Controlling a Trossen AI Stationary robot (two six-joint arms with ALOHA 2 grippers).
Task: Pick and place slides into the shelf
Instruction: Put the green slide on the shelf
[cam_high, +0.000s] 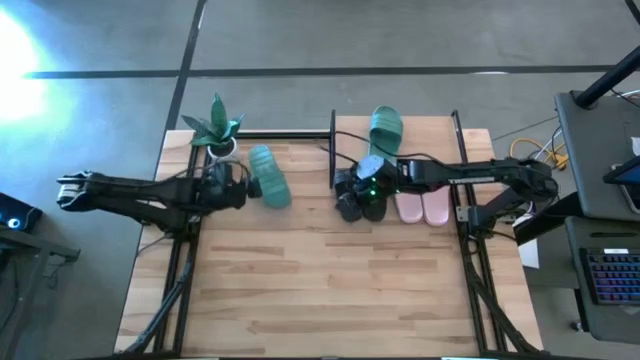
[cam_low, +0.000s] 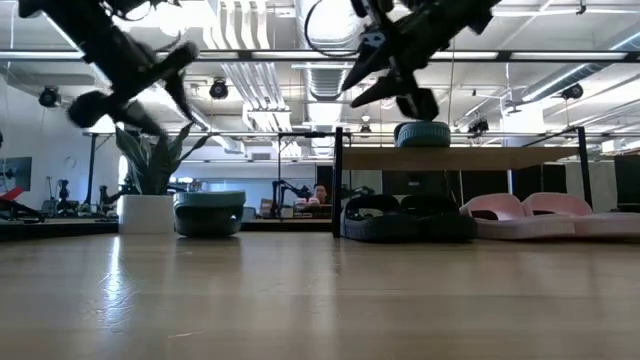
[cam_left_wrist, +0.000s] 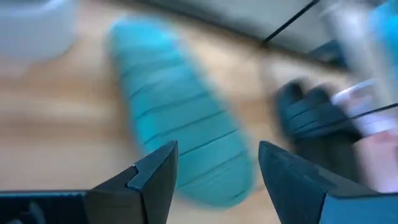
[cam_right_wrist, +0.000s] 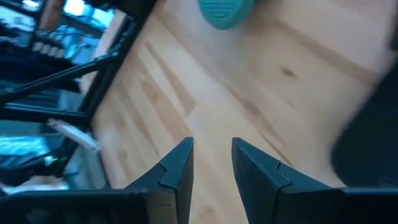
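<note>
- Left claw (cam_high: 243, 183) half open and empty, just beside teal slide (cam_high: 268, 175) lying on tabletop (cam_high: 320, 290).
- Right claw (cam_right_wrist: 210, 163) narrowed, empty, raised over black slides (cam_high: 360, 205) beneath shelf (cam_low: 470, 157).
- Second teal slide (cam_high: 386, 128) atop shelf; pink pair (cam_high: 423, 207) below.

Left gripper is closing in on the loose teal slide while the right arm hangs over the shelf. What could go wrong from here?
1. The teal slide lies beside the potted plant; the open left gripper might knock the plant on its way down.
2. The right gripper, empty above the black slides at the shelf, could clip the top board or the teal slide on it.
</note>
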